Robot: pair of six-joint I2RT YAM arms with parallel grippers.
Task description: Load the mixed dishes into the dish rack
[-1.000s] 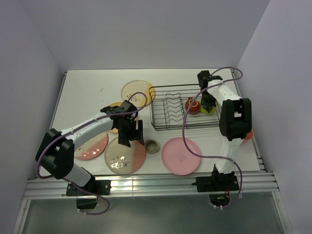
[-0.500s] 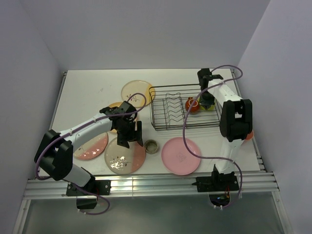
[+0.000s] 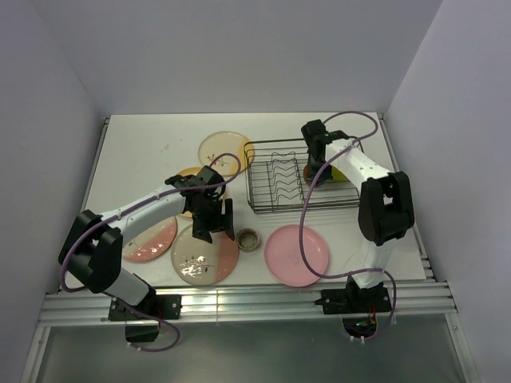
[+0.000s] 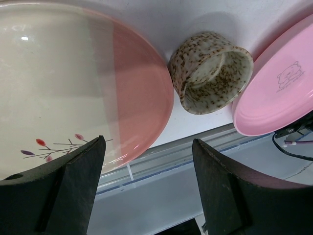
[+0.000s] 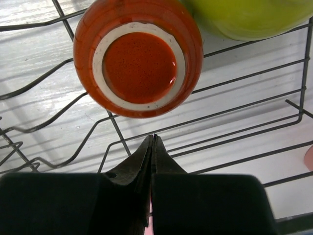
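The dish rack stands at the back right. It holds the dark red mug, bottom up, and the lime-yellow bowl; in the top view the bowl shows beside my right arm. My right gripper hangs over the rack just short of the mug; its tips are shut and empty. My left gripper is open and empty above the cream-and-pink plate, beside the small speckled cup. The pink plate lies front right.
A cream-and-yellow plate lies left of the rack. A yellow-orange plate is mostly under my left arm. Another pink-and-cream plate lies front left. The table's metal front rail runs just below the plates. The tumbler is almost out of sight, just an edge showing in the right wrist view.
My right gripper has swung left from the rack's right end to over the mug. My left gripper has barely moved.
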